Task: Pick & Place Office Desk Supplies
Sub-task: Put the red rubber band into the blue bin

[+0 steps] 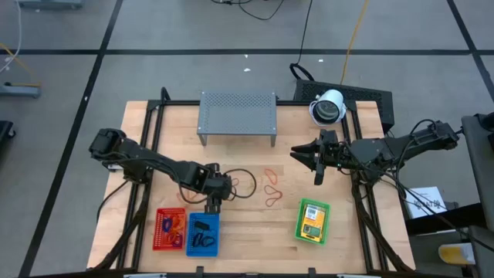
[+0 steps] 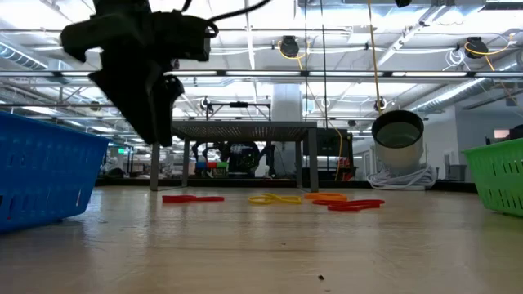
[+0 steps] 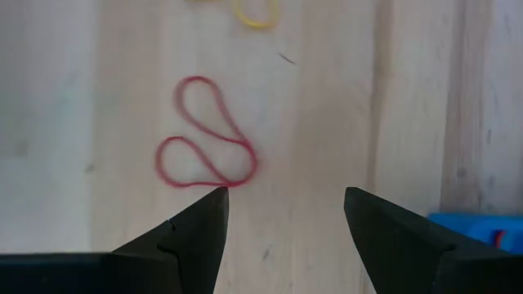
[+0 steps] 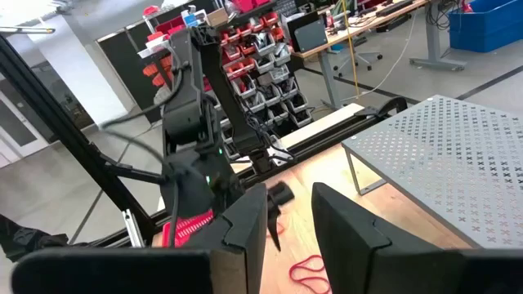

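From above, over the wooden tabletop (image 1: 247, 232), I am holding my left fingers (image 1: 213, 202) just above the far edge of the blue basket (image 1: 204, 234), which is sitting beside the red basket (image 1: 170, 229) near the front edge. Red and orange rubber bands (image 1: 272, 188) are lying loose on the wood in the middle, between my two arms. My right fingers (image 1: 316, 160) are hanging over the right part of the tabletop, near the grey perforated shelf (image 1: 237, 114), well apart from the bands. A green basket (image 1: 312, 221) with a yellow packet (image 1: 312, 228) in it is standing at the front right.

At tabletop height, my left fingers (image 2: 154, 110) are hanging clear of the wood, nothing between them. Red, yellow and orange bands (image 2: 278, 198) are lying flat in a row farther back, in front of the shelf (image 2: 245, 131). The blue basket's wall (image 2: 41, 175) is showing at one side and the green one's (image 2: 498, 175) at the other.

Looking past my left wrist, my two dark fingertips (image 3: 196, 229) are standing spread wide and empty over the wood. A red band (image 3: 204, 139), twisted into a figure of eight, is lying just beyond them, and a yellow loop (image 3: 255, 12) farther off.

Looking past my right wrist, my fingers (image 4: 286, 224) are parted with a narrow gap, gripping nothing I can see. Beyond them are a red band (image 4: 306, 269), the shelf (image 4: 458, 163) and my other arm (image 4: 192, 139)
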